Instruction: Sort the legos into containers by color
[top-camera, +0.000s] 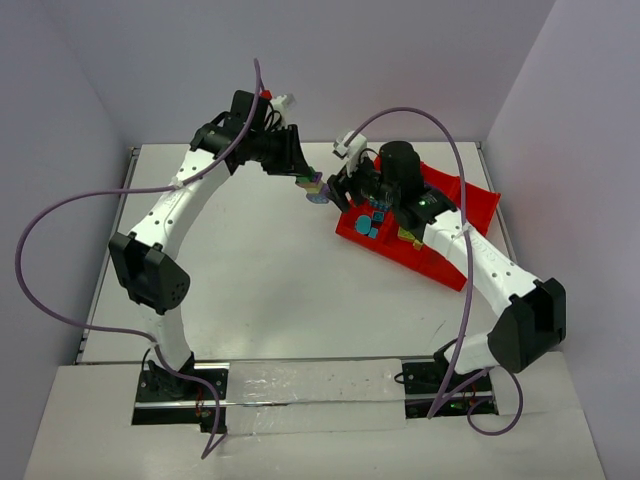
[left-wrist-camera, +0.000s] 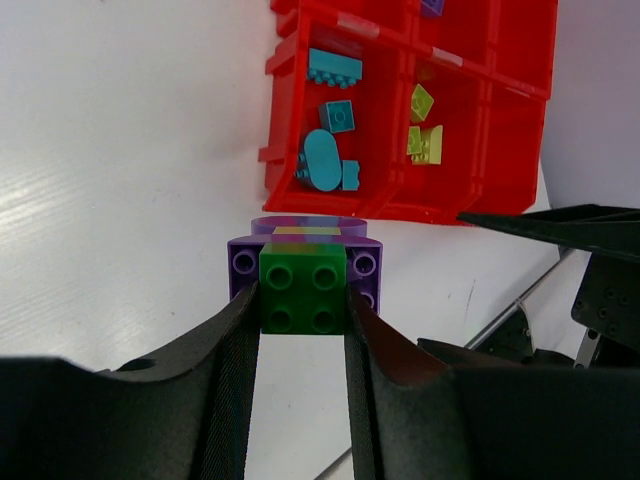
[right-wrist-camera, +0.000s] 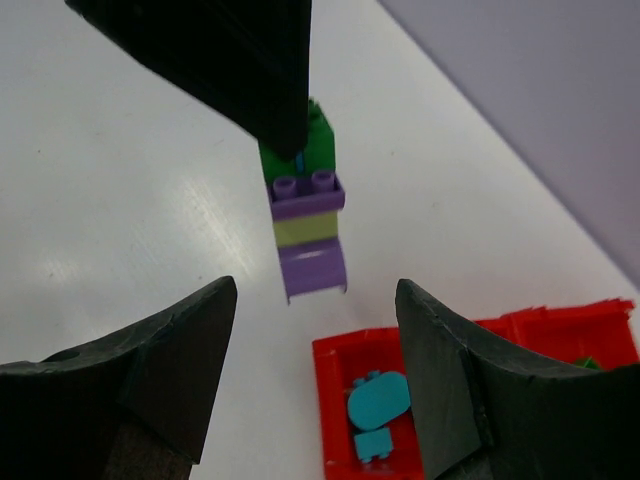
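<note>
My left gripper is shut on the green brick of a multicolour clump, with purple and yellow-green layers behind it, held above the table left of the red tray. The clump hangs between the two arms; in the right wrist view it shows as green, purple, yellow-green and purple layers. My right gripper is open and empty, just to the right of the clump and above the tray's corner. Teal bricks lie in one compartment, yellow-green ones in the one beside it.
The red tray lies at the right of the white table, partly under my right arm. A purple piece shows in a far compartment. Grey walls close in the back and sides.
</note>
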